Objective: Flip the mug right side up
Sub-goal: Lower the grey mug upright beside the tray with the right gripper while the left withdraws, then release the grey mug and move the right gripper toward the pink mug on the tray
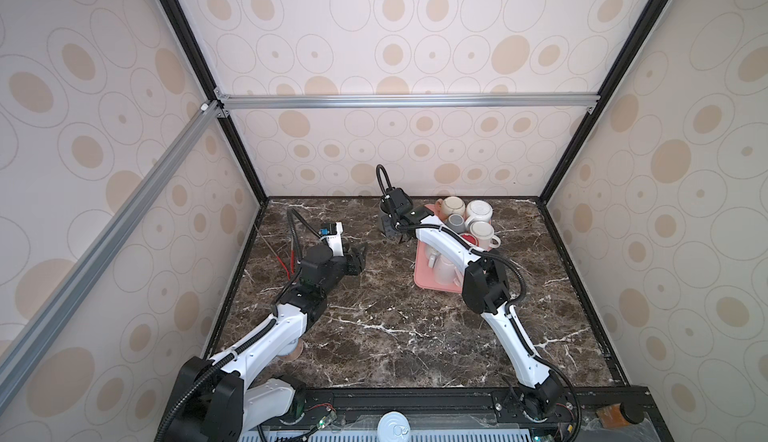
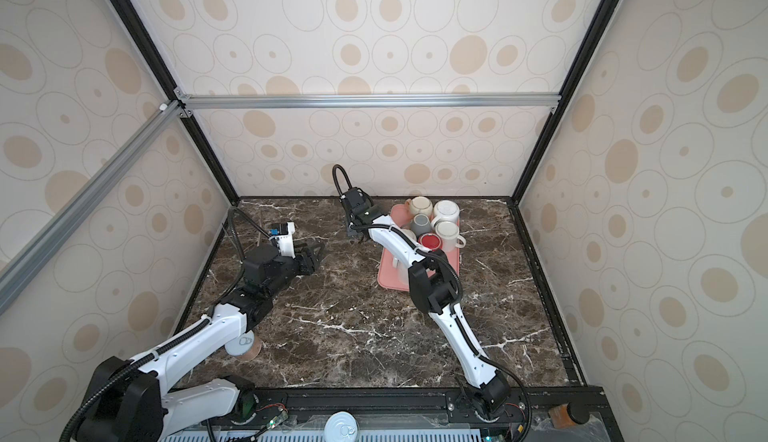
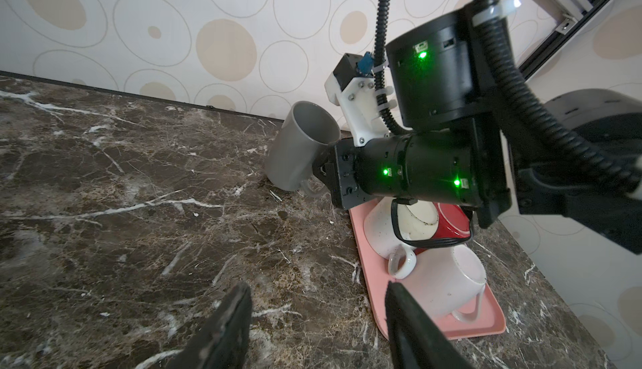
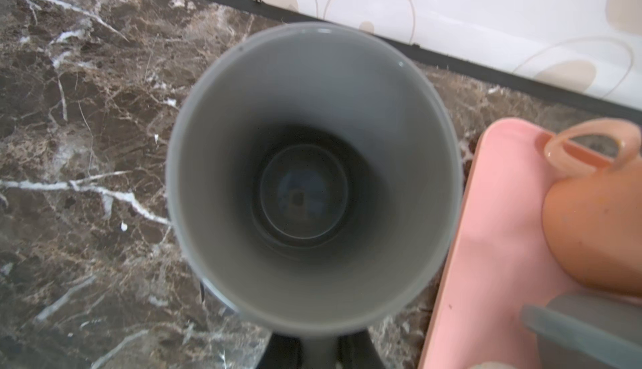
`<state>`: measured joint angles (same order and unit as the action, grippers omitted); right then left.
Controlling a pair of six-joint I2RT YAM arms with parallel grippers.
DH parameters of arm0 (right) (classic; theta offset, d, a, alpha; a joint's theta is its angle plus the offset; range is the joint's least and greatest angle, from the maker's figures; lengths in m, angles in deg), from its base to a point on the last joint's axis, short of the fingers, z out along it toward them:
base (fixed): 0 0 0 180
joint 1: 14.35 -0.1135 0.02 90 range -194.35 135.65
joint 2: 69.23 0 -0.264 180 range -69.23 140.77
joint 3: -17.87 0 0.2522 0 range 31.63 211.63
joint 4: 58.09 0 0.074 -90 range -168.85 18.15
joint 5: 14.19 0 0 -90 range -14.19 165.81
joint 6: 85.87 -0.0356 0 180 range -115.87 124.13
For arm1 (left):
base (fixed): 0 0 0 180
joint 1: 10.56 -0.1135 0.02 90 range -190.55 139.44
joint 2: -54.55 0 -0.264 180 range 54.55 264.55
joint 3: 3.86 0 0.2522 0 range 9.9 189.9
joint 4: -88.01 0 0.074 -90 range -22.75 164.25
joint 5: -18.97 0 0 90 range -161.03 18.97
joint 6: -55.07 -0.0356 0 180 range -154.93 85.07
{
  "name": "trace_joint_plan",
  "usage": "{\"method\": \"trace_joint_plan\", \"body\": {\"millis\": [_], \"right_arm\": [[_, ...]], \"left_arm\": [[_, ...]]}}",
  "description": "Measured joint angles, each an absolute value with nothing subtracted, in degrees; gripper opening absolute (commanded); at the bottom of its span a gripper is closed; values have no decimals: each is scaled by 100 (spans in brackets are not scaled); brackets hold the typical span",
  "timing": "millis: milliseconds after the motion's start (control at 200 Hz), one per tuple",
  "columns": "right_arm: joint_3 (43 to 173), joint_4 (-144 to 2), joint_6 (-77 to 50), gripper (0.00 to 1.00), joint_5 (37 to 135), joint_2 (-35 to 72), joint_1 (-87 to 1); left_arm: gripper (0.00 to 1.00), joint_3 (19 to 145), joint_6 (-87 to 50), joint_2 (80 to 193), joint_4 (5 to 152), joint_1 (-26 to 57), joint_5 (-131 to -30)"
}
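Observation:
A grey mug (image 3: 302, 148) stands mouth up on the marble top by the back wall, leaning a little, with its handle (image 3: 310, 190) low on the near side. My right gripper (image 3: 323, 169) is shut on the mug at its handle side. In the right wrist view I look straight down into the empty mug (image 4: 312, 162), and the right gripper (image 4: 318, 346) has a dark finger on each side of a grey strip. In a top view the mug (image 1: 383, 216) is mostly hidden behind the right gripper (image 1: 395, 234). My left gripper (image 1: 359, 255) (image 3: 318, 289) hovers open over bare marble, left of the tray, holding nothing.
A pink tray (image 1: 424, 279) (image 3: 486, 325) right of the mug carries several other mugs, white, beige, grey and red. An orange-beige mug (image 4: 597, 218) stands at the tray's far corner. A tin can (image 1: 293, 350) sits under the left arm and another (image 1: 392, 425) at the front rail.

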<state>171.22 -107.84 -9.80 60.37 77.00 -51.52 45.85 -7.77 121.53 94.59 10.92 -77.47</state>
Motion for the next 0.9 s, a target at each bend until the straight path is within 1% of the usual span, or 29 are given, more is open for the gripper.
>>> {"method": "trace_joint_plan", "body": {"millis": [100,225,270,320,415,465,730,825,900], "right_arm": [[17259,-10784,-897,9,6067,7875,-5152],[17314,-10734,-831,15,6080,7971,-5149],[17316,-10736,-827,21,6104,7974,-5145],[17318,-10714,-803,30,6131,7974,-5138],[17395,-10613,-781,40,6201,7971,-5134],[17436,-10570,-796,43,6227,7971,-5130],[17404,-10618,-866,44,6496,7775,-5130],[16859,-10618,-971,45,6605,7193,-5130],[16103,-10502,-1085,45,6681,6431,-5123]], "left_arm": [[63,4635,-782,12221,9435,1092,-7719],[63,4753,-803,12309,9402,1092,-7695],[64,4801,-817,12337,9387,1092,-7690],[64,4849,-825,12357,9378,1092,-7686],[64,4873,-825,12359,9383,1092,-7684],[64,4873,-825,12357,9380,1092,-7684],[62,4974,-814,12394,9035,1092,-7714],[60,5186,-782,12507,8795,1092,-7797],[59,5404,-749,12654,8609,1094,-7876]]}}
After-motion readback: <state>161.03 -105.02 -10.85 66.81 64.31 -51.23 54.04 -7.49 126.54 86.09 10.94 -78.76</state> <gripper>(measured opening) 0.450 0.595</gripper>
